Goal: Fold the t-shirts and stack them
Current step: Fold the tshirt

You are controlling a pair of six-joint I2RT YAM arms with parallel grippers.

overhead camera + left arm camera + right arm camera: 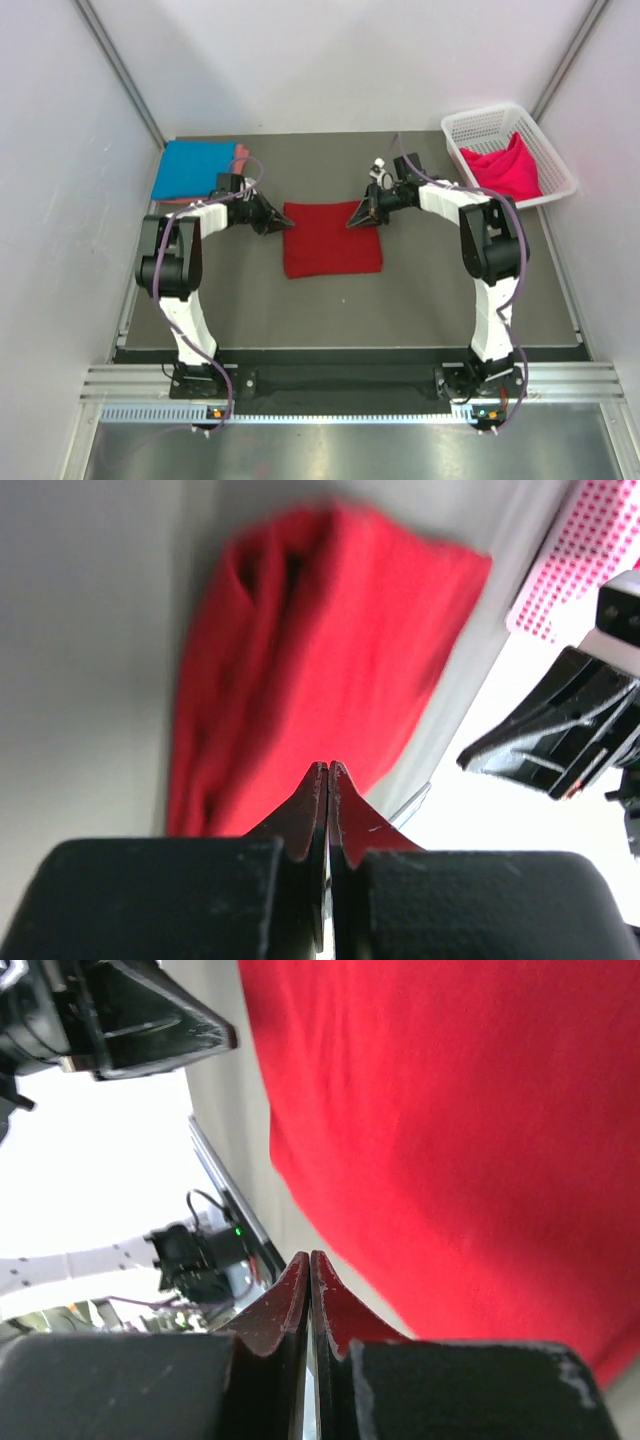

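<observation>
We see the dark red shirt (332, 245) lying folded into a rough square in the middle of the table (420, 290), between the two arms. The left gripper (288, 226) sits at its far left corner and the right gripper (349, 224) at its far right corner, tips pointing at each other across the far edge.

Both wrist views show the fingers pressed together, and we can make out no cloth between them. We take it the tips are raised above the shirt near the corners either to press the fold flat or to get ready to pinch the edge. We cannot tell which.

At the far left lies the blue shirt (190, 170), folded flat. The salmon pink shirt (241, 153) shows at its far right edge, apparently underneath, so we judge this is the stack. The red one probably belongs there next, and it sits near enough for the left arm to carry it over.

The hot pink shirt (505, 170) lies crumpled in the basket (478, 114) at the far right, within the right arm's reach, not yet folded.
</observation>
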